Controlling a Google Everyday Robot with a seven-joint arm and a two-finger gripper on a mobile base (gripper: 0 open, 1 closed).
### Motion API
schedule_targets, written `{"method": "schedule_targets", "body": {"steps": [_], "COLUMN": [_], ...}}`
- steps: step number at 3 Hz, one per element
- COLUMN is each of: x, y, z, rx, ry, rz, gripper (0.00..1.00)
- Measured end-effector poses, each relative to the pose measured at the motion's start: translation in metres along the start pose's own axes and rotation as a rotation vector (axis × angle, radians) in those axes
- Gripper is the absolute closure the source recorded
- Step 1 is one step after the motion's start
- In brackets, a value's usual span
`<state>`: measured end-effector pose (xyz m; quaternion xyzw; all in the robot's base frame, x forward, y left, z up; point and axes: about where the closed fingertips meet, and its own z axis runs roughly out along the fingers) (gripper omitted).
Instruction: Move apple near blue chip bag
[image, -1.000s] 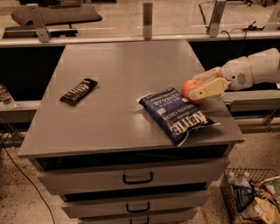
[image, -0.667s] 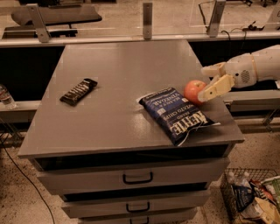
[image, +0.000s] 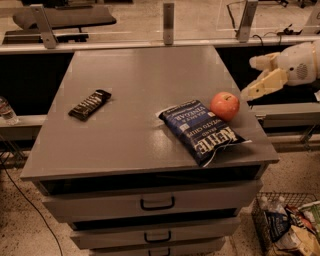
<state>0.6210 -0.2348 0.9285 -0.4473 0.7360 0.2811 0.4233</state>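
The orange-red apple (image: 224, 105) stands on the grey cabinet top (image: 135, 90), touching the upper right edge of the dark blue chip bag (image: 201, 130) with white Kettle lettering. The bag lies flat near the front right corner. My gripper (image: 255, 77) is open and empty, off the table's right edge, up and to the right of the apple and apart from it.
A black-brown candy bar wrapper (image: 90, 104) lies at the left of the top. Drawers (image: 157, 202) run below the front edge. A wire basket of packets (image: 287, 225) stands on the floor at the lower right. A rail with posts (image: 168, 22) runs behind.
My gripper has drawn back to the right, past the table's edge. The apple now rests by the chip bag.
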Motion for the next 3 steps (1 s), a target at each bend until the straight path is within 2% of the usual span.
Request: {"method": "schedule_targets", "body": {"steps": [1, 2, 3], "x": [-0.03, -0.058, -0.058], "y": [-0.02, -0.048, -0.048], "z": [-0.051, -0.092, -0.092], "rx": [0.097, 0.237, 0.237], "ry": [-0.032, -0.09, -0.09], "rz": [-0.048, -0.102, -0.102], "gripper": [0.0, 0.0, 0.0]}}
